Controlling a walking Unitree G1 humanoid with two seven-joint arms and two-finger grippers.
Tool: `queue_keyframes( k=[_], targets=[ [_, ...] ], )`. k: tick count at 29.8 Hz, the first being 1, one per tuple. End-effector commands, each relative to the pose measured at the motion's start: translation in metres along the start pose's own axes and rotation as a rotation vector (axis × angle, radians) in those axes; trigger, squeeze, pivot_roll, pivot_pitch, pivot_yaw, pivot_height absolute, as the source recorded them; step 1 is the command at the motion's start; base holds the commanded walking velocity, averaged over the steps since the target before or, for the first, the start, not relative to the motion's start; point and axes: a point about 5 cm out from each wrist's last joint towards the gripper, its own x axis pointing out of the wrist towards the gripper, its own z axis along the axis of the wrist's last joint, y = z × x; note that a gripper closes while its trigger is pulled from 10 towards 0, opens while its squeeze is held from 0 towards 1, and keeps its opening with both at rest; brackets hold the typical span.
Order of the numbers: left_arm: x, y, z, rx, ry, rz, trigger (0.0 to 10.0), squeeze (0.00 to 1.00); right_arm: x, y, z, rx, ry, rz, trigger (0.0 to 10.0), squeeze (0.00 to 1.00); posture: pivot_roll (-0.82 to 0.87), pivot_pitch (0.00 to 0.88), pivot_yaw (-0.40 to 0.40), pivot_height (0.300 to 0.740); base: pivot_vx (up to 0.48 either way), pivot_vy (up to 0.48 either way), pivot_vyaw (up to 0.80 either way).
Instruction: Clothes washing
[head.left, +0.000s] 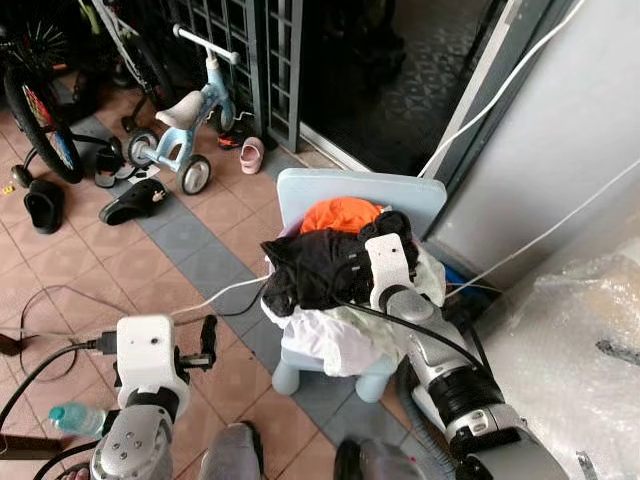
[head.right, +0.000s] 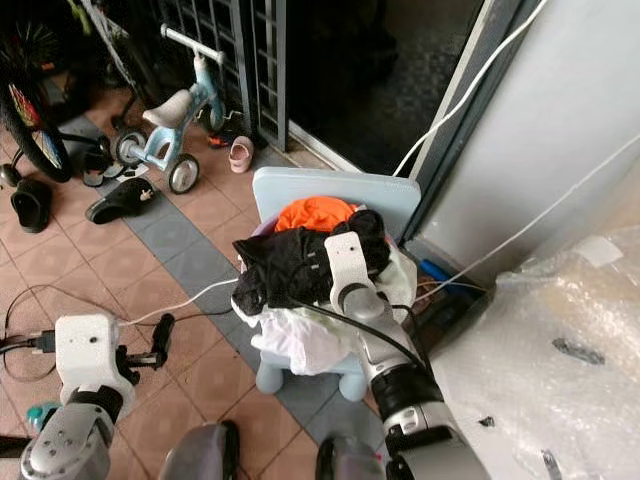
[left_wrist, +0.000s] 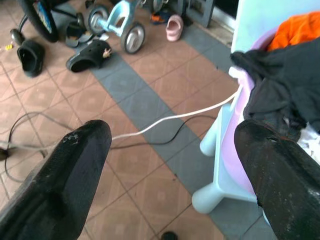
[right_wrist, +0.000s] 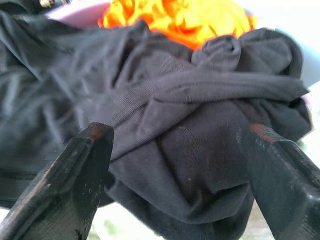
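Down at the bottom edge I see the robot's own dark feet (head.left: 235, 455) on the terracotta tiled floor (head.left: 70, 265), and just above them my left gripper (head.left: 207, 342) hangs over the tiles to the left of the chair, its black fingers (left_wrist: 75, 170) spread wide with nothing between them. Over on the right, my right gripper (right_wrist: 175, 165) is pushed right up against the laundry, fingers (right_wrist: 80, 175) parted on either side of a crumpled black cloth garment (right_wrist: 200, 145) but not clamped on it. That black garment (head.left: 320, 262) sits on top of the heap, with a bright orange cloth (head.left: 340, 214) behind it and a white and pale green garment (head.left: 330, 335) spilling out underneath. All of it is piled in a lilac plastic basin (left_wrist: 235, 130) on a small pale blue plastic child's chair (head.left: 345, 195). A white cable (head.left: 220, 295) runs across the floor to the chair. Further back stand a light blue toddler tricycle (head.left: 185, 125), a small pink shoe (head.left: 250, 155), black sandals (head.left: 135, 200) and a bicycle wheel (head.left: 40, 120). A plastic water bottle (head.left: 75, 418) lies by my left arm, and clear bubble wrap sheeting (head.left: 580, 340) sits at far right.
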Motion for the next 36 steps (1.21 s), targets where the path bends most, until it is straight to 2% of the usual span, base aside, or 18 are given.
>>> queue_keyframes(
  k=[1, 2, 3, 4, 5, 8, 10, 14, 16, 21, 27, 36],
  targets=[
    [-0.006, -0.001, 0.002, -0.006, 0.008, 0.004, 10.0, 0.00, 0.004, 0.001, -0.001, -0.011, 0.001, -0.011, 10.0, 0.00, 0.22, 0.245, -0.085, 0.740, 0.000, 0.000, 0.00],
    [-0.006, -0.001, 0.002, -0.006, 0.008, 0.004, 10.0, 0.00, 0.004, 0.001, -0.001, -0.011, 0.001, -0.011, 10.0, 0.00, 0.22, 0.245, -0.085, 0.740, 0.000, 0.000, 0.00],
    [-0.013, -0.004, 0.003, -0.016, 0.016, 0.003, 10.0, 0.00, 0.010, 0.009, 0.002, -0.014, -0.013, 0.007, 3.2, 0.00, 0.24, 0.253, -0.096, 0.740, 0.000, 0.000, 0.00],
    [-0.013, -0.004, 0.003, -0.016, 0.016, 0.003, 10.0, 0.00, 0.010, 0.009, 0.002, -0.014, -0.013, 0.007, 3.2, 0.00, 0.24, 0.253, -0.096, 0.740, 0.000, 0.000, 0.00],
    [-0.014, -0.006, 0.003, -0.018, 0.019, 0.001, 10.0, 0.00, 0.012, 0.011, 0.003, -0.017, -0.016, 0.011, 0.5, 0.00, 0.24, 0.253, -0.096, 0.740, 0.000, 0.000, 0.00],
    [-0.016, -0.007, 0.004, -0.015, 0.022, -0.003, 10.0, 0.00, 0.014, 0.018, 0.004, -0.021, -0.017, 0.027, 0.0, 0.00, 0.25, 0.259, -0.106, 0.740, 0.000, 0.000, 0.00],
    [-0.019, -0.008, 0.005, -0.001, 0.028, -0.019, 10.0, 0.00, 0.017, 0.035, 0.004, 0.008, 0.012, 0.065, 0.0, 0.00, 0.26, 0.265, -0.110, 0.740, 0.000, 0.000, 0.00],
    [-0.020, -0.003, 0.003, 0.000, 0.041, 0.000, 10.0, 0.00, 0.018, 0.043, 0.003, 0.025, 0.034, 0.079, 0.0, 0.00, 0.26, 0.268, -0.115, 0.740, 0.000, 0.000, 0.00],
    [-0.019, -0.004, 0.005, -0.001, 0.042, 0.004, 10.0, 0.00, 0.018, 0.046, -0.001, 0.089, 0.071, 0.086, 0.0, 0.00, 0.25, 0.281, -0.117, 0.740, 0.000, 0.000, 0.00],
    [-0.018, -0.005, 0.006, 0.000, 0.042, 0.005, 10.0, 0.00, 0.017, 0.041, -0.014, 0.150, 0.137, 0.077, 0.0, 0.00, 0.25, 0.271, -0.133, 0.740, 0.000, 0.000, 0.00],
    [-0.016, -0.004, 0.006, 0.002, 0.038, 0.021, 10.0, 0.00, 0.017, 0.036, -0.018, 0.137, 0.148, 0.085, 0.0, 0.00, 0.24, 0.260, -0.146, 0.740, 0.000, 0.000, 0.00],
    [-0.003, -0.005, 0.008, 0.003, 0.014, 0.028, 10.0, 0.00, 0.019, 0.029, -0.008, 0.143, 0.098, 0.116, 0.0, 0.00, 0.23, 0.212, -0.164, 0.740, 0.000, 0.000, 0.00]
  ],
)
